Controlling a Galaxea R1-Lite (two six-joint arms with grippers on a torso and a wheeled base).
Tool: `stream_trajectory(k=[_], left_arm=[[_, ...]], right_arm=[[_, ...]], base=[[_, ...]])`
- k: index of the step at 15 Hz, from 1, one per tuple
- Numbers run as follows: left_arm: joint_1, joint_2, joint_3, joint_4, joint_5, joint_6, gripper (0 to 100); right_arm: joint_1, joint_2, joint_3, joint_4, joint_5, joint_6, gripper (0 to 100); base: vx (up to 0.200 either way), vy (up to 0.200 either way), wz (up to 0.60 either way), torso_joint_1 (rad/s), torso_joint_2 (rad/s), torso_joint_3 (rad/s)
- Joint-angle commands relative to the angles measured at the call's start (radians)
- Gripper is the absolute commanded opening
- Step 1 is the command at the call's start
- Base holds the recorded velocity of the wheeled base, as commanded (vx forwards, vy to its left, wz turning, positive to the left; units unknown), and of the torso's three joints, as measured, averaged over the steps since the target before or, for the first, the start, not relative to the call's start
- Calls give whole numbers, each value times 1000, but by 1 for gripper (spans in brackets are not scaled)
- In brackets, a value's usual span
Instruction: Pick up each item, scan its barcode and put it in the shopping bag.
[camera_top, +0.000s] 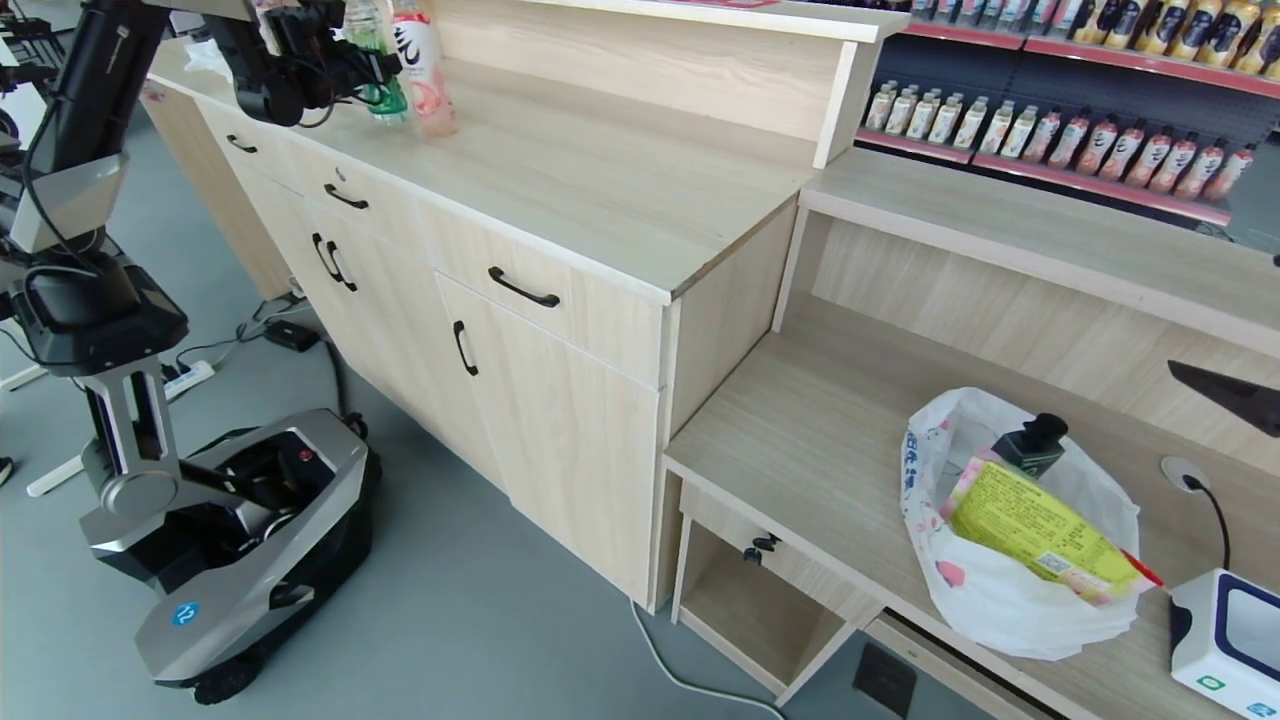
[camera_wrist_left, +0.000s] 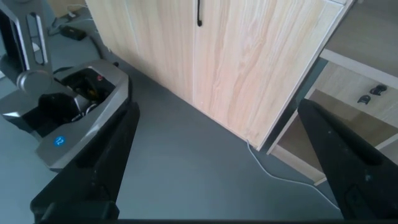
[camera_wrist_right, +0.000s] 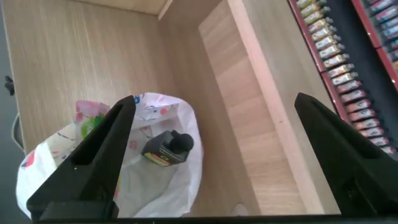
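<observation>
Spread and empty hang the left claw and right claw. The bag lies lower right. The pink bottle stands upper left, likely rigid, slick and liquid-heavy, best gripped mid-body.

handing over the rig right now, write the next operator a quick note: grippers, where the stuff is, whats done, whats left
Left gripper: open, empty, over the floor in front of the cabinet.
Right gripper: open, empty, over the low desk near the shopping bag.
Done: a yellow-green packet and a black bottle lie in the bag.
Left: probably the pink bottle and the green-labelled bottle standing on the high counter; scan each, then bag it.
</observation>
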Motion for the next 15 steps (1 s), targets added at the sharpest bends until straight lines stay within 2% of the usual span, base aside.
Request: stream_trajectory(k=[1, 3, 5, 7, 8, 9, 12, 15], left_arm=[[0, 0, 0, 0, -2, -2, 100], [0, 0, 0, 0, 0, 0, 100], [0, 0, 0, 0, 0, 0, 100], [0, 0, 0, 0, 0, 0, 100], [0, 0, 0, 0, 0, -2, 100], [0, 0, 0, 0, 0, 0, 100], [0, 0, 0, 0, 0, 0, 100], [0, 0, 0, 0, 0, 0, 100]], right_arm=[[-12, -43, -36, 3, -46, 32, 100], [-10, -55, -65, 1, -168, 153, 100], [-10, -59, -105, 18, -411, 266, 100], [-21, -62, -127, 60, -612, 349, 100], [-41, -64, -121, 67, -678, 378, 100], [-66, -64, -90, 67, -707, 403, 100], [-205, -33, 42, 47, -706, 463, 100], [-365, -20, 93, 49, -704, 489, 100]], base=[[0, 0, -600, 66, -193, -85], [0, 0, -600, 29, -39, -27], [0, 0, -600, 0, -15, -2], [0, 0, -600, 5, -2, 2], [0, 0, -600, 7, 2, 2], [0, 0, -600, 2, -7, 2], [0, 0, -600, 4, 2, 2], [0, 0, 0, 0, 0, 0]])
